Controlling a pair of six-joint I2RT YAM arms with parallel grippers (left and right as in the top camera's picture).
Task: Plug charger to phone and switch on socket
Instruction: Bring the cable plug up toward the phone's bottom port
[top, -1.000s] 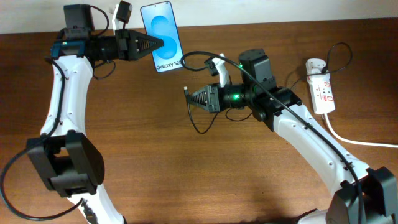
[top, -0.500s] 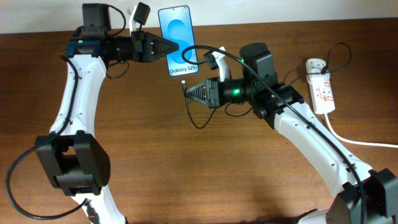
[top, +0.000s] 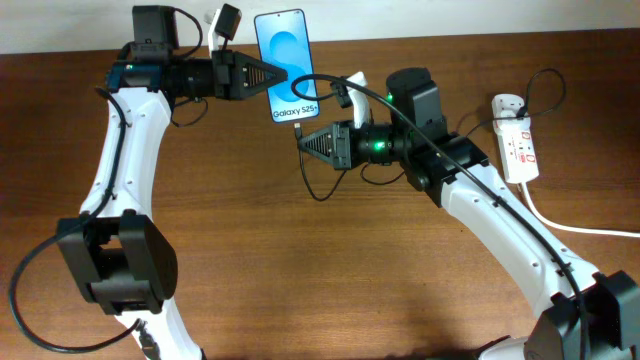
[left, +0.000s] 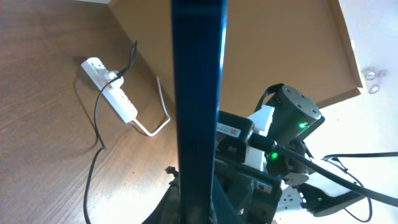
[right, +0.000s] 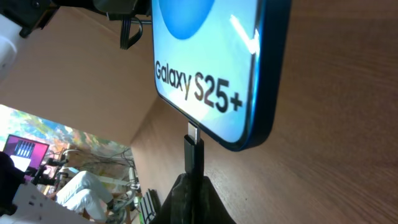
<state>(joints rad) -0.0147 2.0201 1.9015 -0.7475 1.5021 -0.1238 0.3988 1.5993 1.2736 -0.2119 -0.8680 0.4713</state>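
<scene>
My right gripper (top: 304, 141), pinching the charger (right: 193, 152) tip, has risen to the "Galaxy S25+" phone (top: 287, 55), which is clasped in my left gripper (top: 268, 72).

The left arm (top: 110, 150) and right arm (top: 500, 215) are white with black joints. The right one has a green light (top: 377, 150).

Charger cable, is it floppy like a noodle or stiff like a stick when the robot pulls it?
Probably floppy: the charger cable lies curled in a loose loop by the right gripper. It looks thin, so likely light. The connector tip seems stiff; it stands straight up to the phone.
</scene>
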